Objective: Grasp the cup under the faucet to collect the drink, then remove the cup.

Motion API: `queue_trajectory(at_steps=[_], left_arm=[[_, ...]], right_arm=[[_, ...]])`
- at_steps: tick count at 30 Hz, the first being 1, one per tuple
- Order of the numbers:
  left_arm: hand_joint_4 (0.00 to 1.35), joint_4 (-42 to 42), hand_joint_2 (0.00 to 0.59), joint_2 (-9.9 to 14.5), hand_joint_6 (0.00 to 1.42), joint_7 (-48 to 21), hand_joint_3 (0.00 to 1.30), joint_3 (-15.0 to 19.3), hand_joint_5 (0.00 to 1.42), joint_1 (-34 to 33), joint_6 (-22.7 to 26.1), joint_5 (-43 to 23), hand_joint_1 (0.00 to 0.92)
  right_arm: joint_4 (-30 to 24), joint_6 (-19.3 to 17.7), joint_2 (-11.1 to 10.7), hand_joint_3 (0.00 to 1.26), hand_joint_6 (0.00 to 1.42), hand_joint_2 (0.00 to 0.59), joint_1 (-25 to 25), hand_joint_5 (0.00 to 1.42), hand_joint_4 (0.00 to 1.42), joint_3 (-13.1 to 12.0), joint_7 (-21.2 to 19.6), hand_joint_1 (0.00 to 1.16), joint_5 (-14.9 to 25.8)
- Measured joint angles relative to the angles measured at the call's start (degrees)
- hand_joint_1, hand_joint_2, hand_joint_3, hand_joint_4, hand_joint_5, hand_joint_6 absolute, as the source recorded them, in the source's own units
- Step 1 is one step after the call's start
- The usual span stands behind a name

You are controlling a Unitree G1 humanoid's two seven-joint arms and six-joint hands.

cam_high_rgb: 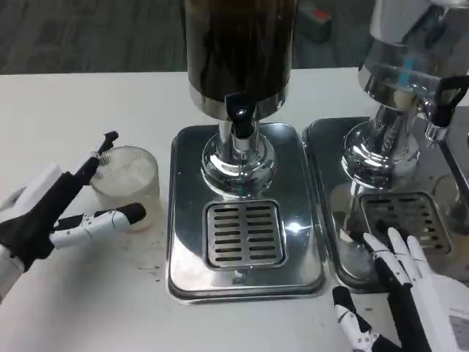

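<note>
While the cup (pixel 126 185) stands on the table (pixel 88 103) at centre left, beside the drip tray (pixel 183 213), the left hand (pixel 55 213) brackets it with fingers spread wide. At lower right, the right hand (pixel 410 293) rests open, holding nothing.

— How's the left hand (pixel 51 213)?
— Near left, fingers spread wide apart, pointing right, nothing gripped.
— And the right hand (pixel 407 293)?
— Near right corner, fingers apart and extended toward the far side, thumb out to the left, holding nothing.
</note>
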Motion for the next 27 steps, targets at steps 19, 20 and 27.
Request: queue_trajectory(at_steps=[19, 20, 27], left_arm=[[0.08, 4.36, 0.002, -0.28, 0.27, -0.29, 0.00, -1.09, 0.18, -3.10, 0.21, 0.01, 0.130], [0.08, 4.46, 0.002, -0.42, 0.27, -0.16, 0.00, -1.09, 0.18, -3.12, 0.24, 0.00, 0.130], [0.08, 5.22, 0.002, -1.20, 0.28, 0.20, 0.00, -1.06, 0.19, -3.19, 0.26, -0.13, 0.131]], right_arm=[[-0.05, 0.00, -0.03, 0.17, 0.19, 0.430, 0.42, 0.00, 0.04, -0.27, 0.01, 0.32, 0.44], [-0.07, 0.00, 0.02, 0.17, 0.19, 0.430, 0.53, 0.00, 0.04, -0.27, 0.01, 0.32, 0.43], [-0.27, 0.00, 0.32, 0.18, 0.19, 0.430, 1.36, 0.00, 0.04, -0.26, 0.01, 0.32, 0.37]])
